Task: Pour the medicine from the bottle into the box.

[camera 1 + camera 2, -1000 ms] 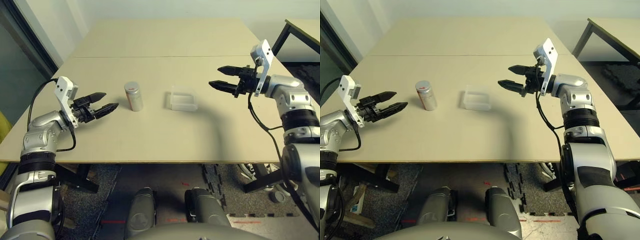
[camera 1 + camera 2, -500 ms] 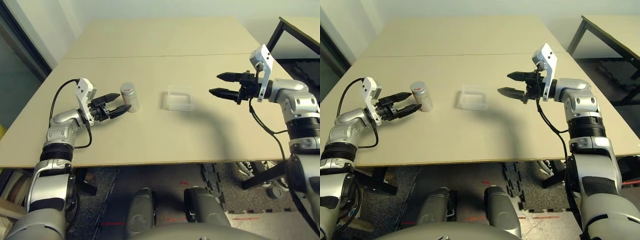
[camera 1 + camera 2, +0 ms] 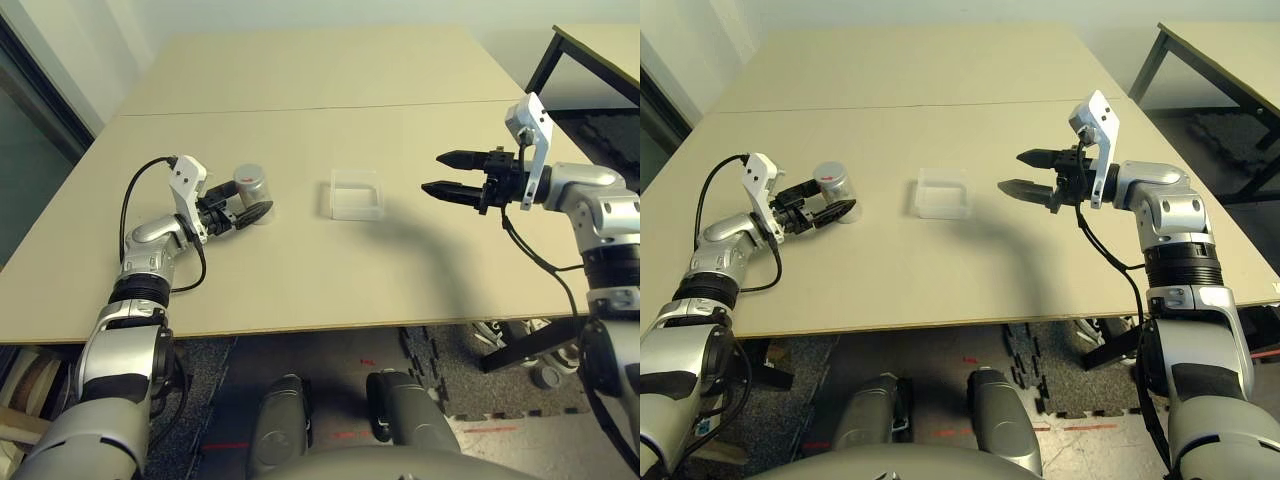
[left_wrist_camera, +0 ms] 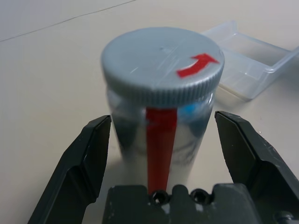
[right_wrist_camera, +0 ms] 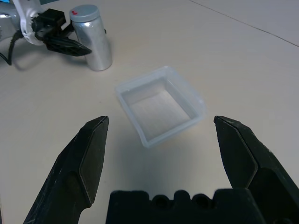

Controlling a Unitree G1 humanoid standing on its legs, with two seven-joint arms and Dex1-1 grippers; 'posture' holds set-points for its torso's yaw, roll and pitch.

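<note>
1. Pale wooden table [image 3: 330, 260] carries the bottle [image 3: 250, 186] upright toward its left edge, cap on.
2. Left gripper [image 4: 161, 140] is spread wide around the bottle, fingers [image 4: 88, 158] clear of its sides.
3. Box [image 3: 355, 194] sits mid-table; right gripper [image 3: 447, 174] hovers beside it, spread, holding nothing.

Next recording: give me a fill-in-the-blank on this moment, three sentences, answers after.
1. The left gripper has its open fingers on either side of the ____.
2. The bottle has its grey cap still ____.
3. The clear box on the table holds ____.

Answers: bottle; on; nothing
</note>
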